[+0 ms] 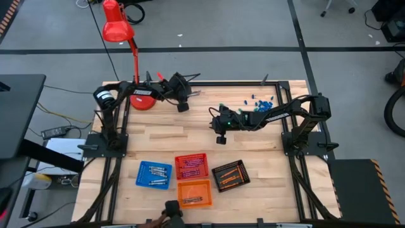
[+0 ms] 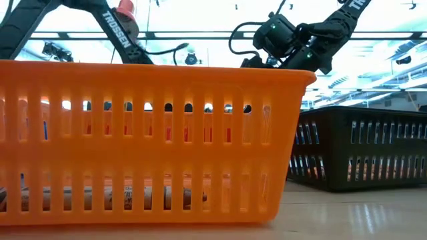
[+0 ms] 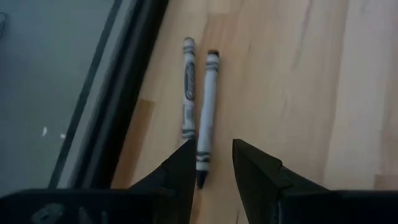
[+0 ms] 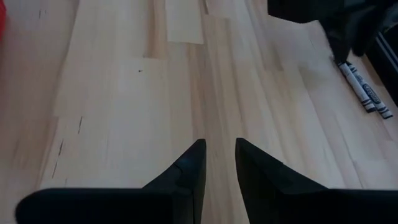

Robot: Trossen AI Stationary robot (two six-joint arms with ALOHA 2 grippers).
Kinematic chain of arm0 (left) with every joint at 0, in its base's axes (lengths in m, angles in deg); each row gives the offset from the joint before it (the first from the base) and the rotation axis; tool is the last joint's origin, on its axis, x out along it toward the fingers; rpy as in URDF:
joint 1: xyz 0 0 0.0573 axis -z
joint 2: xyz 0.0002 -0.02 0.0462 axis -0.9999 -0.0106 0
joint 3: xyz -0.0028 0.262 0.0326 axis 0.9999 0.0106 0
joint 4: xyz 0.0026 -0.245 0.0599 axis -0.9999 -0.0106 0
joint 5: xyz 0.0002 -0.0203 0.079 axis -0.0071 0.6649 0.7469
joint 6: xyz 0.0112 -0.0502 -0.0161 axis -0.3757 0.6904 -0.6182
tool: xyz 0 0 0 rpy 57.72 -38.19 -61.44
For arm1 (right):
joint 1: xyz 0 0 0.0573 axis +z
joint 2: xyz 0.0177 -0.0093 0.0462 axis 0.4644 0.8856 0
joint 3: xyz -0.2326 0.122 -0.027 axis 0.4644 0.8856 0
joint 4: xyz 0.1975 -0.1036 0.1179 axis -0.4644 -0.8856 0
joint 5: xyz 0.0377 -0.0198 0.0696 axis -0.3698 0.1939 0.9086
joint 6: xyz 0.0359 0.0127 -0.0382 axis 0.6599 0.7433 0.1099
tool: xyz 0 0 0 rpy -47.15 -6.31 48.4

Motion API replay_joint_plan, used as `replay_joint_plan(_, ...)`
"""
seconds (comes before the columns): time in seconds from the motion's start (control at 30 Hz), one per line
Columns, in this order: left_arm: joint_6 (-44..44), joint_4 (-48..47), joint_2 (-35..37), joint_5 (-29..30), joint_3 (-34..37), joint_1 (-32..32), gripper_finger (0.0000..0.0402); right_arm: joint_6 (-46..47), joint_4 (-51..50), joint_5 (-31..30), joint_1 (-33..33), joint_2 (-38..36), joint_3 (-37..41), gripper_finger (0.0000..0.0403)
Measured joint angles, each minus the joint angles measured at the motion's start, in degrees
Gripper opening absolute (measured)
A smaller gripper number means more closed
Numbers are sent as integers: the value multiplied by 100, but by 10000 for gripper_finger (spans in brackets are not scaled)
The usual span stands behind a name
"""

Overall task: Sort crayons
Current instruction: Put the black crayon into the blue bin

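Just between the open left jaws (image 3: pixel 211 163), one grey crayon's (image 3: pixel 205 112) end.

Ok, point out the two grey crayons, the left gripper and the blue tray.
grey crayons (image 3: pixel 198 102), left wrist view, wrapper middle.
left gripper (image 3: pixel 213 163), left wrist view, between fingertips.
blue tray (image 1: pixel 142 175), high view, left rim.

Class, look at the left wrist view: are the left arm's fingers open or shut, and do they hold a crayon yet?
Open. The left end effector shows a gap between its fingers, above two grey crayons lying flat on the table; neither is gripped.
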Motion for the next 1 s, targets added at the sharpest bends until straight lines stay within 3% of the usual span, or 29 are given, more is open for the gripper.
replay_joint_plan(0.33, 71, 398, -218, -141, 2, -188, 118, -2, 64, 22, 7, 0, 0, 91)
replay_joint_plan(0.67, 235, 114, -218, -145, -23, -185, 149, -22, 156, 46, 7, 0, 0, 91)
replay_joint_plan(1.0, 250, -40, -266, -179, -94, -185, 151, -156, 410, 53, 7, 0, 0, 91)
